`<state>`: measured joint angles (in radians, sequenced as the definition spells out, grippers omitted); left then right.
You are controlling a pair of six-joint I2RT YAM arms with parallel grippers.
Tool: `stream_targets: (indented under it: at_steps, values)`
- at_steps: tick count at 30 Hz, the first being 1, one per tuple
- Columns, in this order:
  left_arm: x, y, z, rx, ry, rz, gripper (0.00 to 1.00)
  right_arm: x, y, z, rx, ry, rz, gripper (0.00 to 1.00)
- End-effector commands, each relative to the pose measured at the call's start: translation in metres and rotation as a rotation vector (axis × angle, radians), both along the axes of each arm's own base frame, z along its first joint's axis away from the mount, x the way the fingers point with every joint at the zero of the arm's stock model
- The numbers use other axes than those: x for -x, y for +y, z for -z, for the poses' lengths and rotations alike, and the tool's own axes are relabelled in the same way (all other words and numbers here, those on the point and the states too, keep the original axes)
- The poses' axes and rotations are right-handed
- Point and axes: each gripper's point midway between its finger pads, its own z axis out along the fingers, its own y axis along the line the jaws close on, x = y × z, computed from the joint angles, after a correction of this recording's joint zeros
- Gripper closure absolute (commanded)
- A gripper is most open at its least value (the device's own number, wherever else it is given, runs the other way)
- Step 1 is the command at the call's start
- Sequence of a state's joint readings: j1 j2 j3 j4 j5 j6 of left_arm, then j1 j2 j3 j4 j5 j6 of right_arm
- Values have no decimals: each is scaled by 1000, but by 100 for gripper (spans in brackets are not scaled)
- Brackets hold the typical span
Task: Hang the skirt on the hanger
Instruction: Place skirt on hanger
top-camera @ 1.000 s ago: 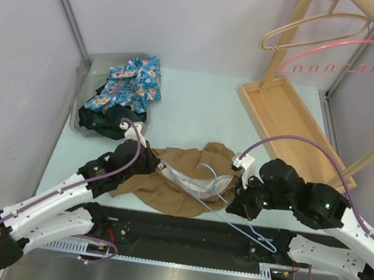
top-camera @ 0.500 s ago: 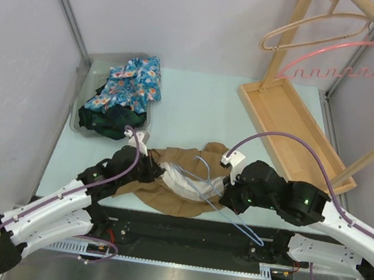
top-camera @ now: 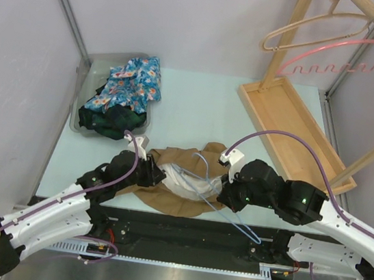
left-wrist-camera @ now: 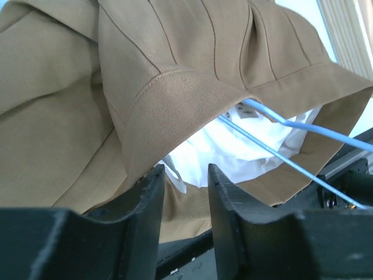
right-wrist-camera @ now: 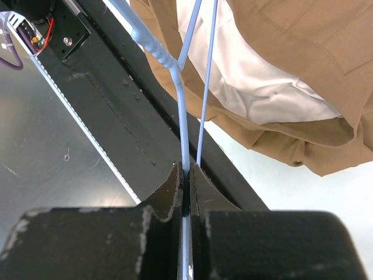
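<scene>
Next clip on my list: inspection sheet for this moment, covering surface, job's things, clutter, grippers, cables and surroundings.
Surface: pale table, skirt bunched at its near edge.
Job's things: tan skirt, white lining showing; blue hanger partly inside its waist opening.
Clutter: grey bin holding floral clothes.
Grippers: left gripper open at the skirt's waistband; right gripper shut on the blue hanger.
Cables: purple cables looping over both arms.
Surroundings: wooden rack carrying a pink hanger and a beige hanger.
</scene>
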<state>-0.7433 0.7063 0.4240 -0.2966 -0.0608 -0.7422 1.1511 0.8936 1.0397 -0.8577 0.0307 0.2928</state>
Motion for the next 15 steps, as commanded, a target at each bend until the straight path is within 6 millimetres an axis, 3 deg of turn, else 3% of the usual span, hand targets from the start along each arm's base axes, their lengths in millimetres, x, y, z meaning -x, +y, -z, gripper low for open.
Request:
stream_targets:
  at_steps: [1,15]
  values:
    - [-6,-6,-6,19,-42,-5,64,-6,6,-13,-56,-41,18,100]
    - [3,-19,10,-168,12,-15,70,-7,6,-15,-63,-44,26,100]
